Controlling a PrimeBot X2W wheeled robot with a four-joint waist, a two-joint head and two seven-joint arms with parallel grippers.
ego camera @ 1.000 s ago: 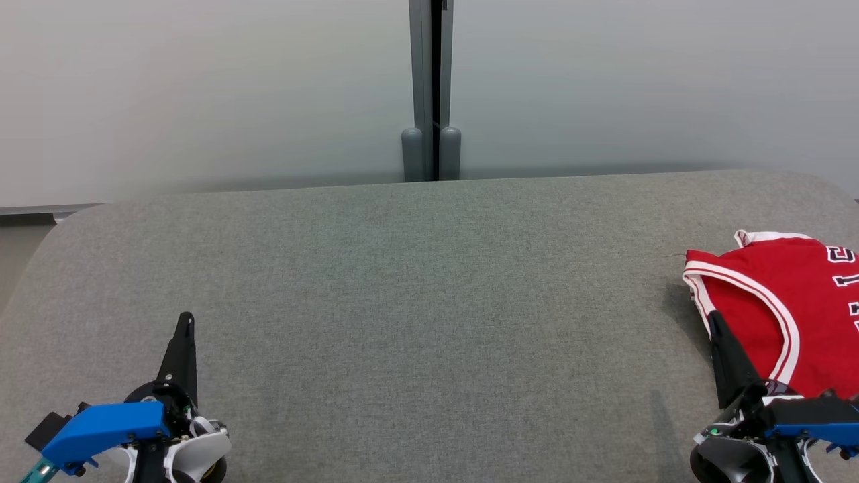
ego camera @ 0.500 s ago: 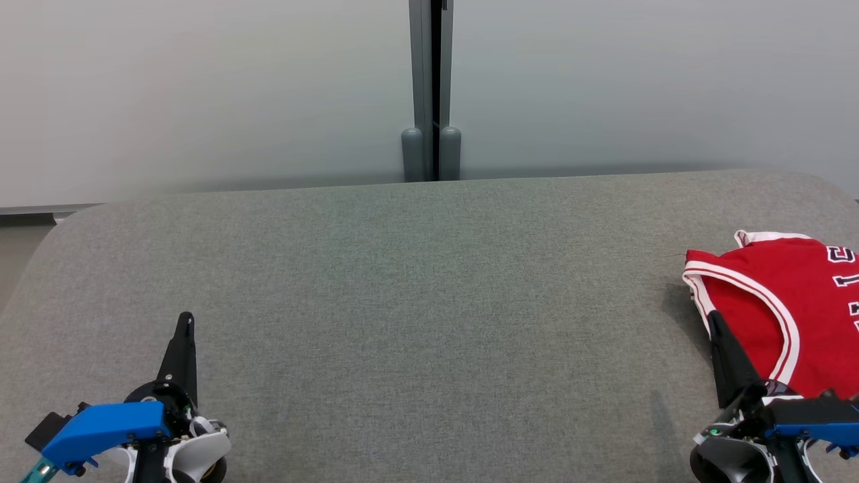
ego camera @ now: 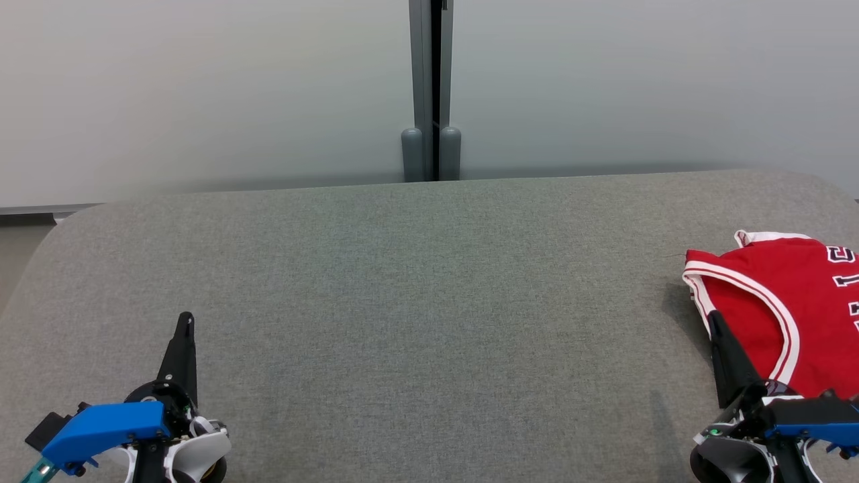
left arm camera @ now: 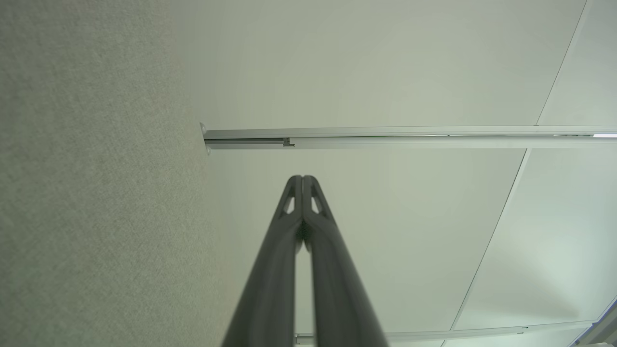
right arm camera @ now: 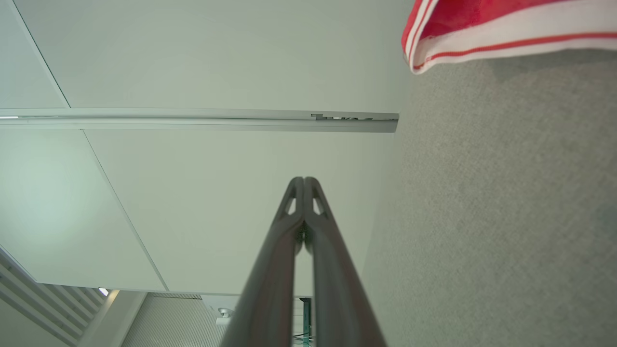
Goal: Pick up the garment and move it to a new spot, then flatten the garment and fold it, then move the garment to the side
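The garment (ego camera: 785, 302) is a red sleeveless jersey with white trim and white lettering, lying folded at the far right of the grey table (ego camera: 429, 302); its trimmed edge (right arm camera: 506, 29) shows at the top right of the right wrist view. My right gripper (ego camera: 713, 318) is shut and empty, its tip just in front of the jersey's left edge; whether it touches the cloth I cannot tell. In the right wrist view the right gripper (right arm camera: 304, 180) has both fingers pressed together. My left gripper (ego camera: 186, 318) stands shut and empty at the lower left, its tips (left arm camera: 302, 179) closed.
Pale wall panels rise behind the table, with a grey vertical post (ego camera: 431, 87) at the middle back. The table's rounded left corner (ego camera: 60, 235) meets a strip of floor.
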